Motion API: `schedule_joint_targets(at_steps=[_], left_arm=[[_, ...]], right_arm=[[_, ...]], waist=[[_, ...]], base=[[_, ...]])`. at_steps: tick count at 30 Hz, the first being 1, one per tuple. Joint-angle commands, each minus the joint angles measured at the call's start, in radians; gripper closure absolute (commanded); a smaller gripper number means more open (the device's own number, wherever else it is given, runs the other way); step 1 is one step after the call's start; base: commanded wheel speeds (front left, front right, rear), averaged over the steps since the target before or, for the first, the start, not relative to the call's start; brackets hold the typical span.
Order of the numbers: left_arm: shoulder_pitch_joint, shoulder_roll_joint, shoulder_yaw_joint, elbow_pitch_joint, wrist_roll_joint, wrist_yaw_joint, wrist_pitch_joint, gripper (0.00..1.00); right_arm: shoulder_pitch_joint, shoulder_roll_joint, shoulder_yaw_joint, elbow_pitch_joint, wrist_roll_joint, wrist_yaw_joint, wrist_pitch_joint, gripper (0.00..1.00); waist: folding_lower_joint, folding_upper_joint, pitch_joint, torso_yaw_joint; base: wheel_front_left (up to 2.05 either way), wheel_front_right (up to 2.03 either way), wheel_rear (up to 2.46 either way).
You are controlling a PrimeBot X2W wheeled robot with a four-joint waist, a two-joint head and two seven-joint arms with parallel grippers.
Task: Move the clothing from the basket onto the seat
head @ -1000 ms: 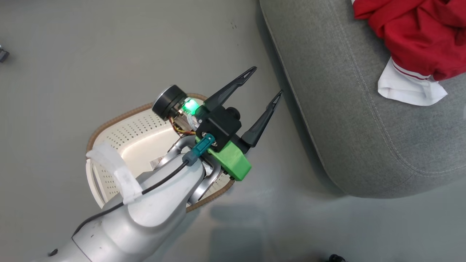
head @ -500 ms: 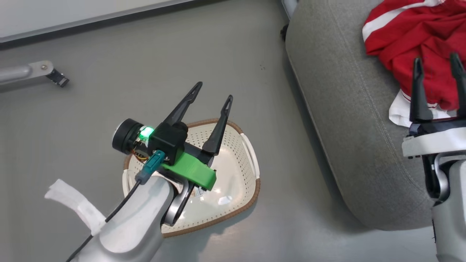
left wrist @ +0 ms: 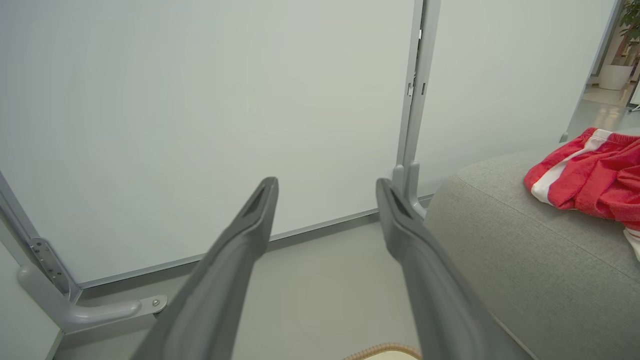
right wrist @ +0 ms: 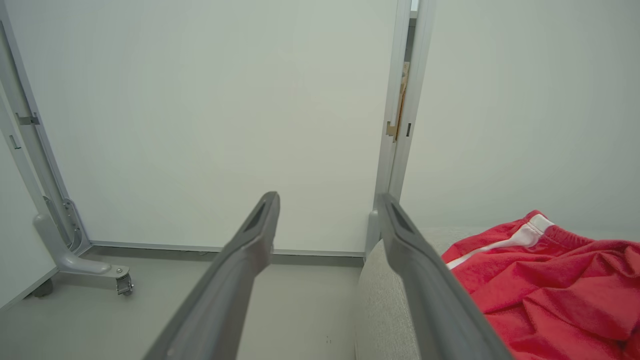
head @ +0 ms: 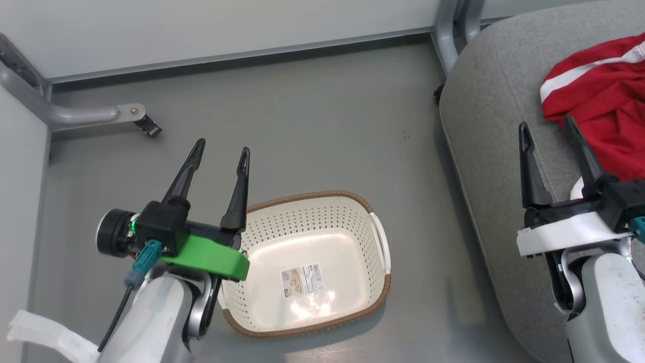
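Head cam has tilted up since a second ago, so the whole picture shifted. Relative to the basket (head: 312, 194), the left claw (head: 222, 146) has gone from over it, aimed at the seat (head: 484, 111), to its left rim, aimed at the wall (head: 227, 25). Right claw (head: 546, 122) is now in shot.

Head view: basket is on the floor (head: 302, 101), nothing in it but its label sticker (head: 301, 280). Clothing (head: 604, 101) lies bunched on the seat, well apart from the basket. Left claw is wide, nothing in it. Right claw is wide too, over the seat's near edge, just beside the red cloth. No grip visible.

Left wrist view: fingers spread and bare, pointing at the wall. Basket rim is at the bottom edge, clothing on the seat off to the right.

Right wrist view: fingers spread and bare. Clothing is on the seat at right, none pinched.

Call: transfer looks done, both claws free. Nothing left that I can see, maybe just park the arms.
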Motion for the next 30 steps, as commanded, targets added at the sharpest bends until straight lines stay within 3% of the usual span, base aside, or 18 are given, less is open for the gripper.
schedule_joint_targets(at_steps=[1, 18, 30], left_arm=[[0.035, -0.006, 0.025, -0.004, 0.019, -0.01, 0.0, 0.0], [0.209, -0.111, 0.283, -0.024, 0.127, -0.088, 0.0, 0.0], [0.27, -0.158, 0.349, -0.01, 0.17, -0.139, 0.0, 0.0]], right_arm=[[0.026, 0.002, -0.002, -0.002, -0.003, -0.001, -0.002, 0.0], [0.213, 0.047, -0.016, -0.047, -0.004, -0.001, -0.002, 0.0], [0.303, 0.058, 0.001, -0.07, 0.015, -0.001, -0.002, 0.0]], waist=[[0.0, 0.0, -0.039, 0.033], [0.0, 0.0, -0.125, 0.073], [0.0, 0.0, -0.162, 0.099]], base=[[0.0, 0.0, 0.0], [0.0, 0.0, 0.0], [0.0, 0.0, 0.0]])
